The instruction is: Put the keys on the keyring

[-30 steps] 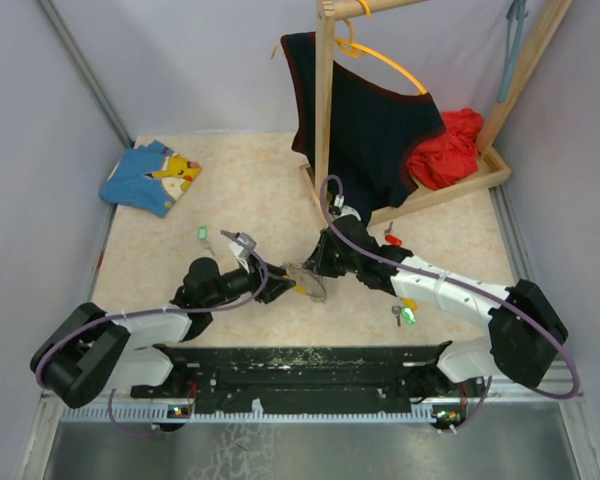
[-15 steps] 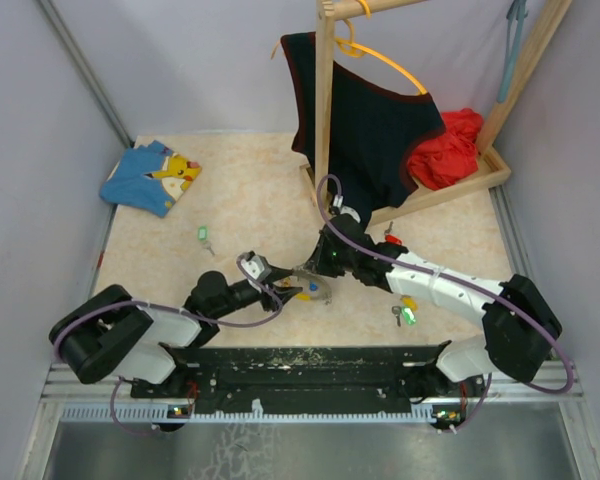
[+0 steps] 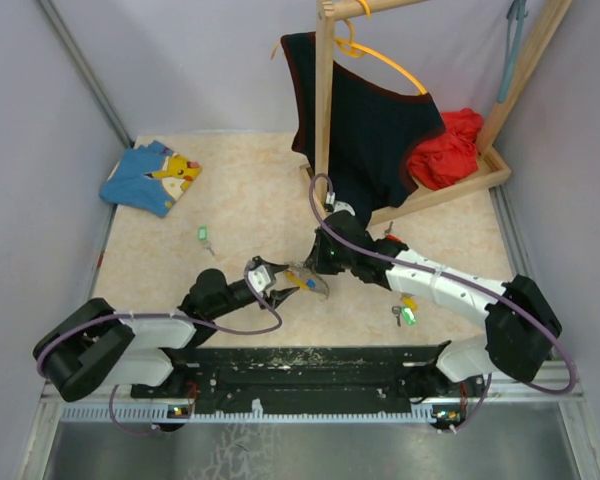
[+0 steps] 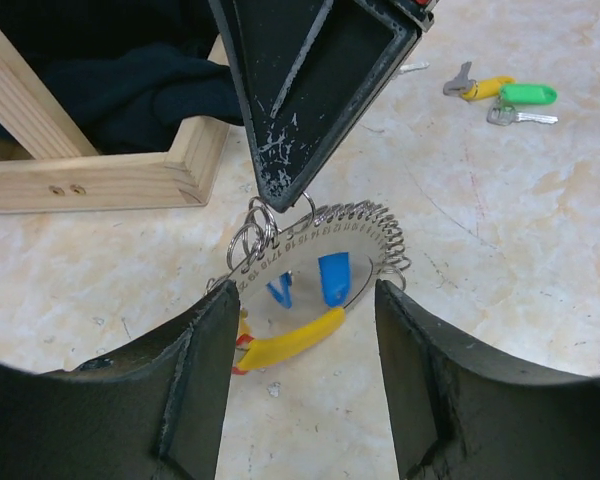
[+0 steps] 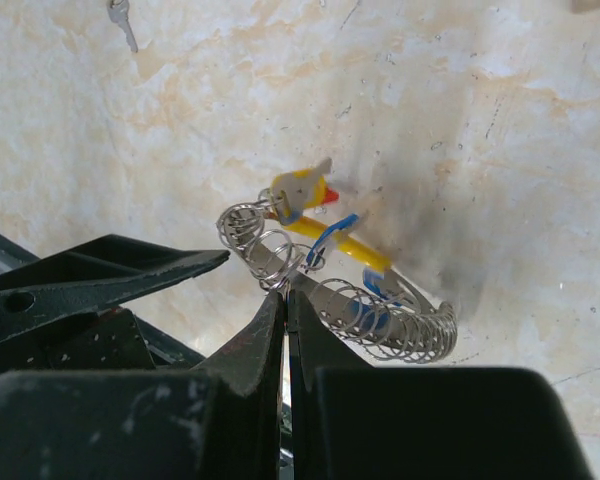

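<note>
Noted: keyring at frame centre; right gripper jaws pinched tight on its small rings; left gripper jaws wide, straddling it. Advise the left close squarely, without twisting.

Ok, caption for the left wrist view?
Right hand pinches the keyring by its small rings, left hand open, framing it, two tagged keys lying beyond.

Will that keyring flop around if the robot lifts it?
Probably not floppy: the keyring is a stiff metal plate with loose little rings, so it would likely keep its shape. Its blue tags may swing. It looks light.
</note>
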Motion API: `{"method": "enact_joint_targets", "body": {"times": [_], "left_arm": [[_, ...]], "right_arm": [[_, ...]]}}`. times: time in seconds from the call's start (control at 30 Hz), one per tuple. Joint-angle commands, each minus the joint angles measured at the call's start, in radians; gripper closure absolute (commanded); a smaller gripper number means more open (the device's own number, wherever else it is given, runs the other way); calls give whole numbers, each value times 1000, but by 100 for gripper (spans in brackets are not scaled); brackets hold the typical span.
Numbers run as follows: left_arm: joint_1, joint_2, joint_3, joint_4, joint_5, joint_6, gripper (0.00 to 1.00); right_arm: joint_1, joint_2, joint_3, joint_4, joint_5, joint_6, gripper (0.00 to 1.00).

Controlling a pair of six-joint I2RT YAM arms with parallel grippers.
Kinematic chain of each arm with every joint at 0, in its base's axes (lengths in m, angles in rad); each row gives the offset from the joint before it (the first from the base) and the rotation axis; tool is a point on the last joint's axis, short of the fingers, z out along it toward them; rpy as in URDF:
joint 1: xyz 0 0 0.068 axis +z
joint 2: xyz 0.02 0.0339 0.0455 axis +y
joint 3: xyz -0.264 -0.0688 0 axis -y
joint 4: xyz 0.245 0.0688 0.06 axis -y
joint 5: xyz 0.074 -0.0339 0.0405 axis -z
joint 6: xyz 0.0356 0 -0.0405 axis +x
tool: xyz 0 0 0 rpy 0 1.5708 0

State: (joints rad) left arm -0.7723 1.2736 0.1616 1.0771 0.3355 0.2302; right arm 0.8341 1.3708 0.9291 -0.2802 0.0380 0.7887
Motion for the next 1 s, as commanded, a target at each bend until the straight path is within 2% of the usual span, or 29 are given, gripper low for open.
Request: {"method": "enact_joint_targets", "body": {"times": [0.0,0.5,0.97], "left_arm": [[7,18,67,-112,71,111,37],[61,-7,124,-201,148,166,30],[108,84,203,-256,307,113,40]], "right_arm": [[23,-18,69,20,0,-65,100],[34,-21,117,-29,-28,-198,100],[59,0,146,-35,-76,-311,100]]}}
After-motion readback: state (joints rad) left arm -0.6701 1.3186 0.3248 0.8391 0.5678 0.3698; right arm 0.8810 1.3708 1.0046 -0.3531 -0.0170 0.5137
